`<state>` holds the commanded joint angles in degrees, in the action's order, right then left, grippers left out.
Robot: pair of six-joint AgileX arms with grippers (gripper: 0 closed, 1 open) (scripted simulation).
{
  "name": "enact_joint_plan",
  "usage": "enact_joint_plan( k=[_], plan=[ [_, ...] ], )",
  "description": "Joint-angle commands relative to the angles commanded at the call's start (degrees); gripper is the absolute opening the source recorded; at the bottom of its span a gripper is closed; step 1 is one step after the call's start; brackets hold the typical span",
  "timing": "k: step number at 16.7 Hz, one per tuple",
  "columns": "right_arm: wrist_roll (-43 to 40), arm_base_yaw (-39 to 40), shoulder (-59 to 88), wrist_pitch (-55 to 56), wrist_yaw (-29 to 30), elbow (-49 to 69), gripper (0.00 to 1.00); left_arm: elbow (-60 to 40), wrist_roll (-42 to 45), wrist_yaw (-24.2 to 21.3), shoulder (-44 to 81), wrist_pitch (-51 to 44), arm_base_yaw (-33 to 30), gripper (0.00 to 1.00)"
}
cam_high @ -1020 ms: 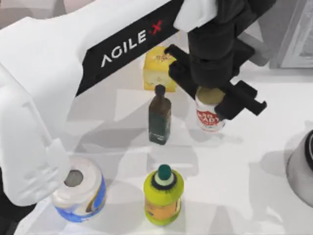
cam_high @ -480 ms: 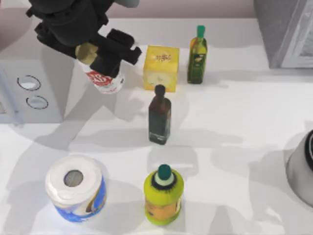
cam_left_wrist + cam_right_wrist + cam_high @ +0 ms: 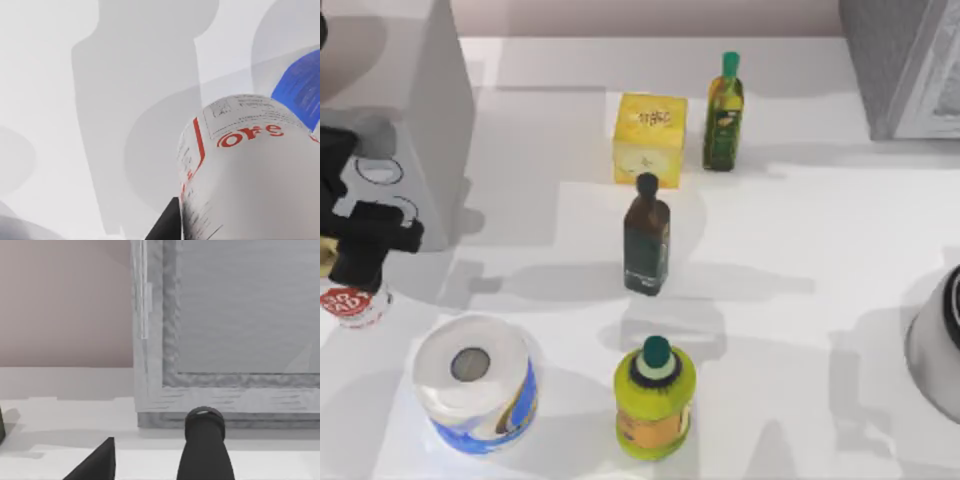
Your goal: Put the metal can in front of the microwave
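The metal can (image 3: 347, 305), white with a red label, is at the table's far left, just in front of the microwave (image 3: 432, 150), a pale grey box with round dials on its face. My left gripper (image 3: 360, 262) is shut on the can's upper part from above and hides its top. In the left wrist view the can (image 3: 250, 175) is close up beside one dark finger (image 3: 167, 225). I cannot tell whether the can touches the table. My right gripper (image 3: 150, 462) is open with nothing between its fingers, facing a darker grey appliance.
A blue-and-white paper roll (image 3: 472, 385) stands close to the can's right. A yellow-green bottle (image 3: 655, 400), a dark bottle (image 3: 647, 240), a yellow box (image 3: 648, 140) and a green bottle (image 3: 723, 110) stand mid-table. A speckled grey appliance (image 3: 910, 60) is back right and a round grey object (image 3: 940, 340) is at the right edge.
My left gripper carried the can from the middle back of the table leftward, then toward the front, down to the spot before the microwave's face.
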<state>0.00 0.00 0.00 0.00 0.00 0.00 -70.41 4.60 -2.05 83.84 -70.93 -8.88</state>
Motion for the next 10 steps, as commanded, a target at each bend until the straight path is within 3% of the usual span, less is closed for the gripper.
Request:
enact_joint_plan(
  k=[5,10],
  plan=[
    [0.0,0.0,0.0,0.0,0.0,0.0,1.0,14.4,-3.1,1.6,-4.4,4.9,7.3,0.0],
    [0.0,0.0,0.0,0.0,0.0,0.0,1.0,17.8,-3.8,2.0,-5.5,6.7,8.7,0.0]
  ],
)
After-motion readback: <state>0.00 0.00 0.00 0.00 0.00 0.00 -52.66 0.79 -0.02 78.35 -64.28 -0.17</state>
